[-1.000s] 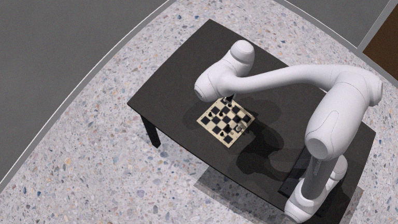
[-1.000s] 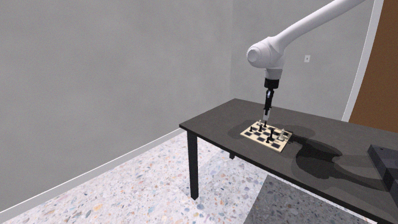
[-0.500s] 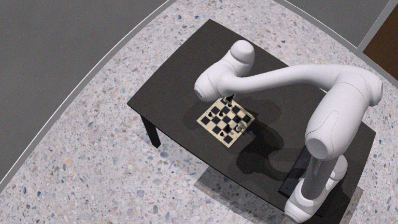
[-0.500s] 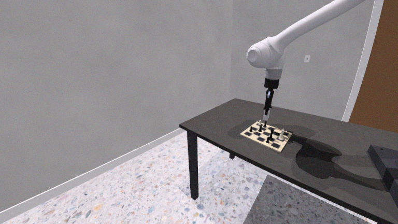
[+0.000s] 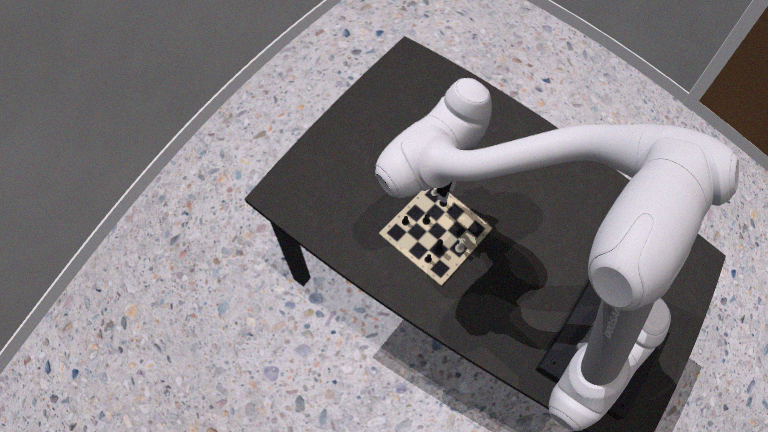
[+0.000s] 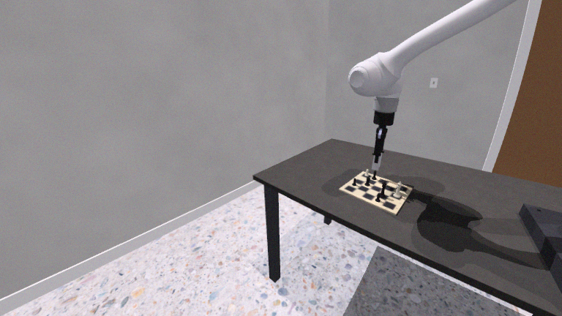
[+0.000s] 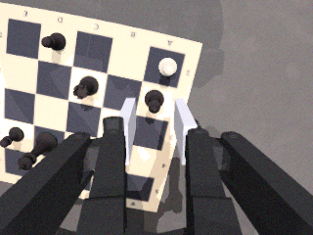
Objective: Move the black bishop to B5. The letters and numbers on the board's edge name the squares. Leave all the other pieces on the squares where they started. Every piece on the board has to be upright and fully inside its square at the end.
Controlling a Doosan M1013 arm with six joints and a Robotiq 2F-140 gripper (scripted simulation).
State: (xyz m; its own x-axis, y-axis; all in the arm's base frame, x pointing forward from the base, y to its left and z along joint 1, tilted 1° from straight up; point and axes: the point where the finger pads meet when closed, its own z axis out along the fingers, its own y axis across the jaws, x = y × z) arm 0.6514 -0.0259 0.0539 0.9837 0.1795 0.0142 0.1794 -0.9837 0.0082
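Note:
The chessboard [image 5: 436, 235] lies on the dark table and also shows in the exterior view [image 6: 376, 192]. My gripper [image 7: 155, 113] [image 6: 375, 166] hangs upright over the board's far corner. Its fingers are partly open with nothing between them. In the wrist view a small black piece with a round head, seemingly a black pawn [image 7: 155, 100], stands on a light square just below and ahead of the fingertips, in line with the gap. A white pawn [image 7: 167, 66] stands on the dark corner square next to it.
Other black pieces stand to the left in the wrist view [image 7: 86, 86], [image 7: 54, 41], [image 7: 39, 147]. A tall black piece [image 5: 438, 246] and a white piece [image 5: 461, 244] stand near the board's right side. The arm's base [image 5: 594, 382] is at the table's far right.

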